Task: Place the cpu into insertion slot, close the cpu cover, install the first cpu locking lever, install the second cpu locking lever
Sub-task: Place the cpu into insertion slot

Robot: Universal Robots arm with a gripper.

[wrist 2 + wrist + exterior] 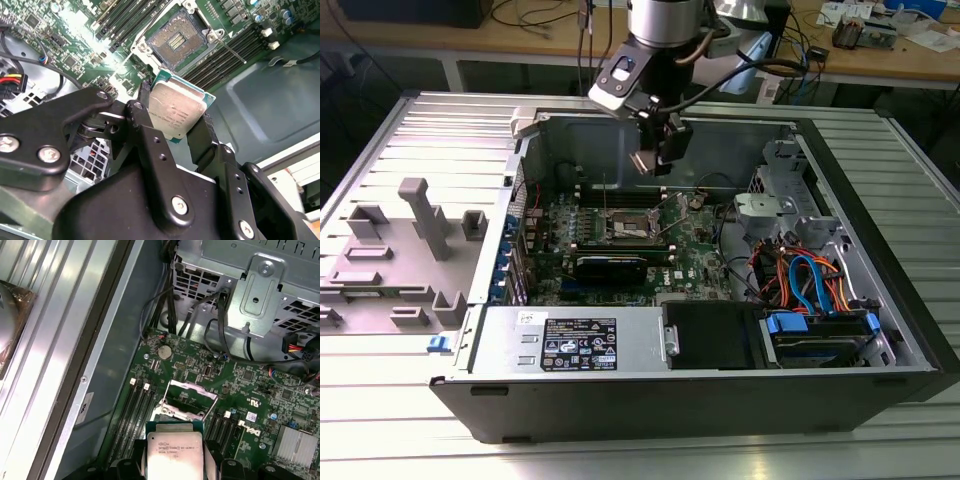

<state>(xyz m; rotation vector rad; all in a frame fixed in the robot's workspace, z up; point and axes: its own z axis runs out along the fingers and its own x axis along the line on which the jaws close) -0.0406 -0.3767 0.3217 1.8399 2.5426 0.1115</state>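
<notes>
My gripper [657,163] hangs above the open computer case, shut on the cpu [645,162]. In both wrist views the cpu [177,112] [174,455] is a silver-topped square chip with a green edge, pinched on two opposite sides by black fingers [146,100]. Below it on the green motherboard lies the insertion slot [175,40] [630,228], its dark centre bare inside a metal rim. The cpu cover [192,391], a silvery frame, stands tilted up to the right of the slot in the exterior view. A thin lever rod [231,50] lies alongside the slot. The cpu is well above the slot, not touching it.
Memory slots [137,415] flank the socket. A black card [610,265] lies just in front of it. The power supply [575,345] and a drive cage with blue and orange cables [810,285] fill the near side of the case. A grey fixture [415,250] sits on the exterior view's left.
</notes>
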